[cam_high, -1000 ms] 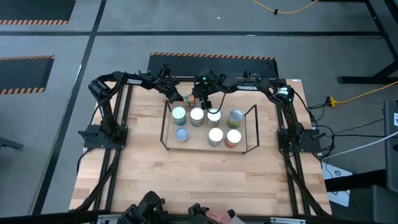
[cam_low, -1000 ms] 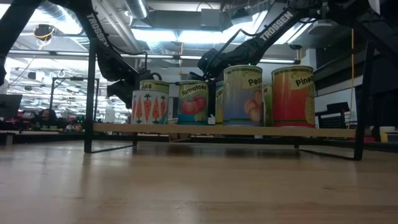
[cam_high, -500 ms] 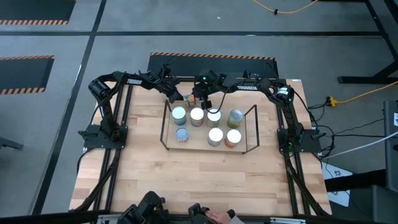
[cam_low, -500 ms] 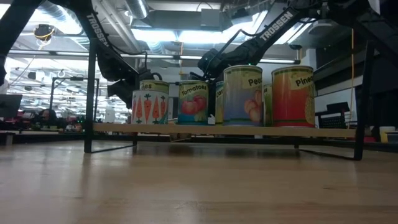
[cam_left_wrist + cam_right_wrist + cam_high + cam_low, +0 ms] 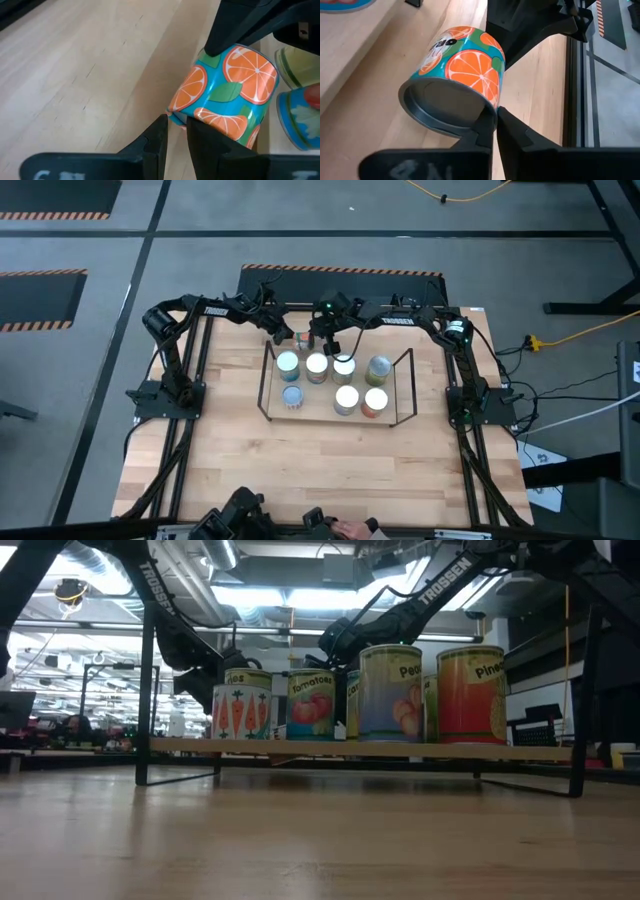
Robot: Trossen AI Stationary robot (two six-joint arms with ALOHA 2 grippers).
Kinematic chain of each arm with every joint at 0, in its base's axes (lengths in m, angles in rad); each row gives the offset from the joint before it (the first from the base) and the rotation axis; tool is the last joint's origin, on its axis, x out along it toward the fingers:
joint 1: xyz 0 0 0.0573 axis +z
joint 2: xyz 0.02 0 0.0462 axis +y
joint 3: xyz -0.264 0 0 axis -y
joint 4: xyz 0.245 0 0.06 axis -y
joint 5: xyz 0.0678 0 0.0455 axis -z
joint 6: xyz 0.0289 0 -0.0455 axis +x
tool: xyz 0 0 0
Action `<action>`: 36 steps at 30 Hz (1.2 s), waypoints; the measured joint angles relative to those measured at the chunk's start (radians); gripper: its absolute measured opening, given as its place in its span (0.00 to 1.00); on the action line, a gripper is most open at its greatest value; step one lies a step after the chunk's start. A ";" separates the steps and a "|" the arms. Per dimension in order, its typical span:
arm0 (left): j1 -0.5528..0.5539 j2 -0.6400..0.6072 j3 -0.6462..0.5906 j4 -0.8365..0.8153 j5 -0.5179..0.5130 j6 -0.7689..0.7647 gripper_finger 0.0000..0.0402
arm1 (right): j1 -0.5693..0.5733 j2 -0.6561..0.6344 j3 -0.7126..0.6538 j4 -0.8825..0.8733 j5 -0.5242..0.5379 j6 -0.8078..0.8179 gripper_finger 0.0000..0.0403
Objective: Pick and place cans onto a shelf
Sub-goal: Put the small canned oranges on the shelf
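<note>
A can with orange slices on a blue label (image 5: 225,95) (image 5: 460,70) lies tilted just beyond the shelf's far edge (image 5: 303,338), between my two grippers. My left gripper (image 5: 178,131) (image 5: 293,338) is shut on one end of it and my right gripper (image 5: 496,125) (image 5: 318,345) on the other. The shelf (image 5: 264,385) (image 5: 350,749) is a low black wire rack with a wooden board. Several cans (image 5: 316,366) (image 5: 391,692) stand upright on it. In the low view those cans hide the orange can. My left gripper pinches the can's rim (image 5: 172,112) at the end nearest it between its two fingers, slanting down from the table's left. The can is tilted. Whether it touches the table I cannot tell. My right gripper pinches the rim (image 5: 495,107) of the can's grey recessed end, one finger on the end face and one on the labelled wall. It comes slanting down from the table's right. The can tilts away from the fingers toward the left gripper.
The shelf's upright wire ends (image 5: 411,385) stand at its left and right sides. Bare wood table (image 5: 300,470) lies on the near side of the shelf. Black frame rails (image 5: 190,380) run along both table sides under the arms.
</note>
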 joint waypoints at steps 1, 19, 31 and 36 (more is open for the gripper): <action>0.000 0.000 0.000 0.001 0.000 0.000 0.17 | 0.000 0.000 0.000 0.000 0.000 0.000 0.04; 0.000 -0.003 0.003 0.022 -0.001 0.000 0.17 | 0.003 -0.043 0.000 -0.042 0.076 -0.001 0.01; 0.000 -0.003 0.004 0.012 -0.005 0.001 0.17 | -0.001 -0.196 0.002 -0.123 0.215 -0.005 0.01; 0.000 -0.002 0.003 0.010 -0.044 0.005 0.17 | -0.002 -0.303 0.002 -0.220 0.247 -0.006 0.01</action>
